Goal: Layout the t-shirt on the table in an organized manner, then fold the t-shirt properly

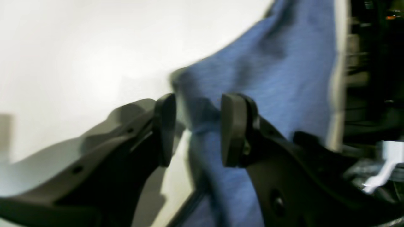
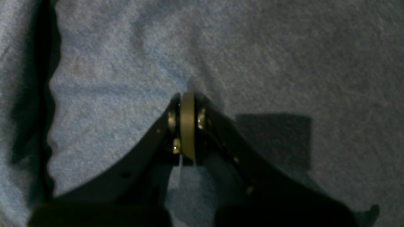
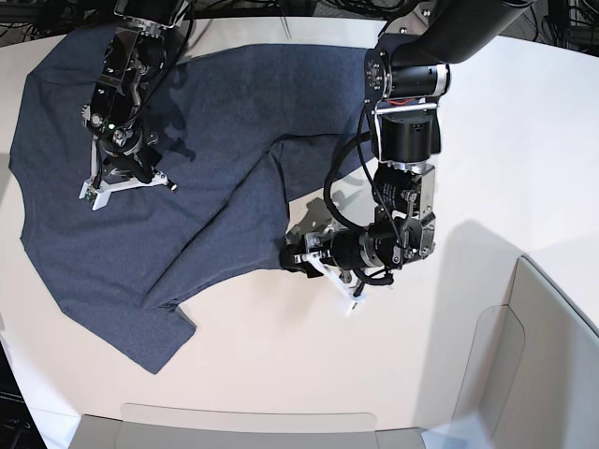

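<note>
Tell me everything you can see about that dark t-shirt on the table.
The t-shirt is dark heathered navy-grey cloth, soft and creased, spread over the off-white table with one side folded inward. No lettering shows. The shut right gripper is over its middle; the left gripper stands open around a folded edge.

Pale grey translucent panels point(image 3: 552, 355) are seen standing at the lower right of the base view, and another low panel point(image 3: 253, 423) is seen along the bottom edge. Dark cables point(image 3: 19, 11) and equipment are visible at the top edge, beyond the work surface. In the left wrist view a dark, blurred area of shelving or gear point(image 1: 375, 63) is seen at the right; what it holds cannot be told.
</note>
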